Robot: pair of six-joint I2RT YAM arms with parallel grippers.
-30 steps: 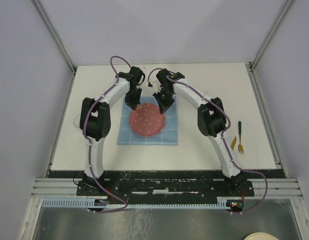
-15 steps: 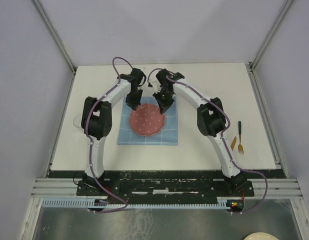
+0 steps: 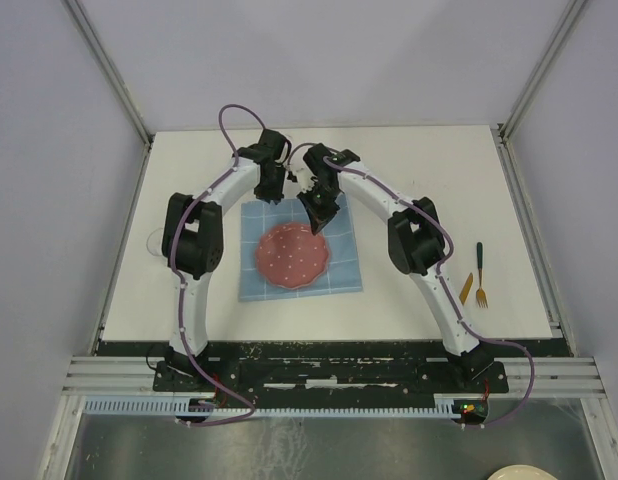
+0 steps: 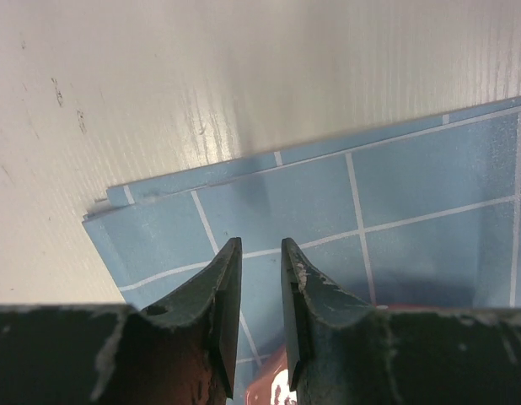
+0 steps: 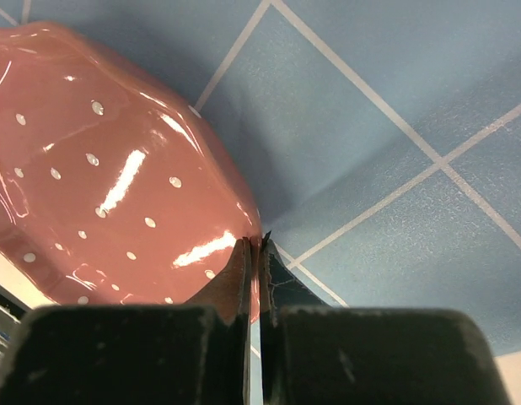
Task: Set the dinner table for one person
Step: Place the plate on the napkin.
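Observation:
A pink plate (image 3: 292, 257) with white dots lies on a blue grid-patterned placemat (image 3: 346, 228) in the middle of the white dinner table (image 3: 439, 170). My right gripper (image 3: 317, 222) is shut on the plate's far rim; in the right wrist view its jaws (image 5: 255, 240) pinch the glossy plate (image 5: 100, 152) edge above the placemat (image 5: 370, 126). My left gripper (image 3: 272, 195) hovers over the placemat's far left corner. Its jaws (image 4: 260, 242) stand slightly open with nothing between them, only placemat (image 4: 395, 186) beneath and a bit of plate (image 4: 273, 384) below.
A green-handled fork (image 3: 480, 272) and a small orange utensil (image 3: 467, 287) lie on the table to the right of the right arm. A faint clear round object (image 3: 154, 242) sits at the table's left edge. Frame posts stand at the far corners.
My left jaws have parted over the placemat corner. The plate, held by the right gripper, has shifted slightly left and nearer, and the placemat now lies a little skewed.

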